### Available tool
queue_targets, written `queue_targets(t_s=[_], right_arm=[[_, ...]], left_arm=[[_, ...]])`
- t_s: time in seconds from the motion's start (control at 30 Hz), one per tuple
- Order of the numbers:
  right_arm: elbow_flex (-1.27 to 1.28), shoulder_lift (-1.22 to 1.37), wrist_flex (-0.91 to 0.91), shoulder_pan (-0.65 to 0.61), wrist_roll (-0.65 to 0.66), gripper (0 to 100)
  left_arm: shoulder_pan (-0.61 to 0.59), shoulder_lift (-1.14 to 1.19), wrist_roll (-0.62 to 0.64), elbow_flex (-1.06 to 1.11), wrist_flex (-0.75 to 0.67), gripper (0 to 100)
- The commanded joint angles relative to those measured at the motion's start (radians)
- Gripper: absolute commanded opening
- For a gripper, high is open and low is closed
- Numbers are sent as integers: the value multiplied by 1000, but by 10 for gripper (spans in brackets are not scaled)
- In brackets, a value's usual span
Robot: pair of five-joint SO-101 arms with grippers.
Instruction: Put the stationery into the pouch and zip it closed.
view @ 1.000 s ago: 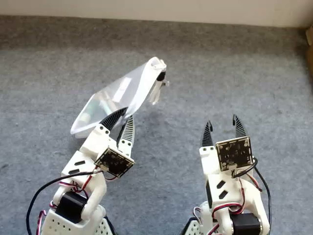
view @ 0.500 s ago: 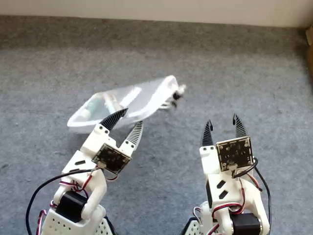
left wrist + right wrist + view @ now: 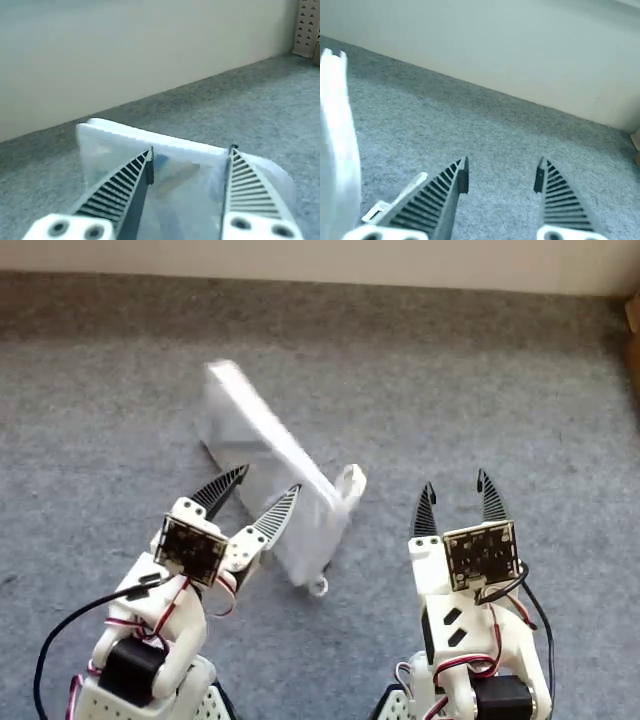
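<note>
Left arm angled inward over the grey carpet (image 3: 520, 370). Left gripper (image 3: 270, 478) (image 3: 191, 148) with fingers spread wide, gripping nothing. The clear pouch (image 3: 305, 530) (image 3: 175, 170) sits just ahead of its tips, tilted up on one long edge, running diagonally from the far left towards the near middle. Contact between the inner finger and the pouch: cannot tell.

Right arm straight, pointing away. Right gripper (image 3: 455, 480) (image 3: 503, 160) also spread and empty, clear of the pouch's zip pull (image 3: 318, 587) (image 3: 395, 200).

Contents are pale shapes through the wall; any print too blurred to read
</note>
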Motion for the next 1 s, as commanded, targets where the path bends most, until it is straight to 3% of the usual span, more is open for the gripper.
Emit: queue_targets(t_s=[0.0,0.37,0.47,0.7,0.97], right_arm=[[-8,-1,-36,-13,-9,206],[-8,-1,-35,-13,-11,206],[-8,-2,-31,-15,-11,204],[-13,-2,-36,-41,-5,23],[-7,-2,5,-59,-11,12]], left_arm=[[-28,-16,35,-108,60,229],[-120,-16,35,-127,58,222],[-143,-16,31,-157,57,162],[-245,-16,29,-176,57,38],[-378,-16,29,-168,61,38]])
